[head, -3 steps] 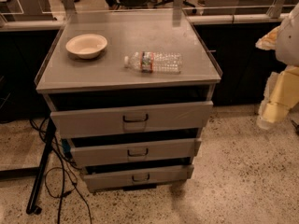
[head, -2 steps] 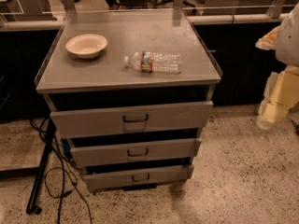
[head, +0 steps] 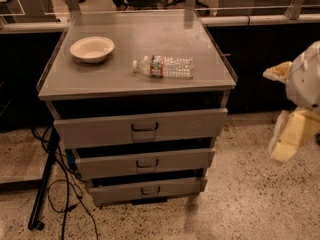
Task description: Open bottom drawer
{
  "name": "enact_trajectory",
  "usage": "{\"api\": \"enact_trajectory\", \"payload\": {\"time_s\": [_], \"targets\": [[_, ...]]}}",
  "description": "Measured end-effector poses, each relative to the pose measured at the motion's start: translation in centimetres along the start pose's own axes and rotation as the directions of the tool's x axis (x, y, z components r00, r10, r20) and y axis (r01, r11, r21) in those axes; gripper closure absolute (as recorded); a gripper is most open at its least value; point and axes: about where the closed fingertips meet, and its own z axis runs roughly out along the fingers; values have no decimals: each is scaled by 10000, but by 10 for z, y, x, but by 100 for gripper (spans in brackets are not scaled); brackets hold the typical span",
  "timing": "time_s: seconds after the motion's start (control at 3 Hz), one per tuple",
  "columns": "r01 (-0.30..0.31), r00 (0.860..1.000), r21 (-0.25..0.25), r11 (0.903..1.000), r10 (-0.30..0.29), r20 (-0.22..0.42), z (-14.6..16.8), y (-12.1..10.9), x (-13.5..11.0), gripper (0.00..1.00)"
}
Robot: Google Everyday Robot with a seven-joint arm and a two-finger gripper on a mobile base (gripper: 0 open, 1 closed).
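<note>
The grey cabinet stands in the middle of the camera view with three stacked drawers. The bottom drawer [head: 148,190] is the narrowest front, just above the floor, with a small dark loop handle [head: 150,189] at its centre. It sits slightly forward of the frame, as do the two drawers above it. My gripper [head: 286,143] hangs at the right edge of the view, pale yellow under the white arm, well to the right of the cabinet and above the height of the bottom drawer, touching nothing.
A cream bowl [head: 92,49] and a plastic water bottle [head: 164,66] lying on its side rest on the cabinet top [head: 125,79]. A black stand leg [head: 44,184] and cables [head: 65,194] lie left of the cabinet. A dark counter runs behind. Speckled floor spreads in front.
</note>
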Motion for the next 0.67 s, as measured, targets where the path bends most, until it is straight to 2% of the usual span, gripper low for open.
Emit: {"api": "enact_trajectory", "payload": {"time_s": [0.33, 0.67], "targets": [[-199, 9979, -192, 9996, 210, 608, 45, 23, 10, 0], [-364, 9950, -325, 9988, 393, 915, 88, 59, 25, 0]]}}
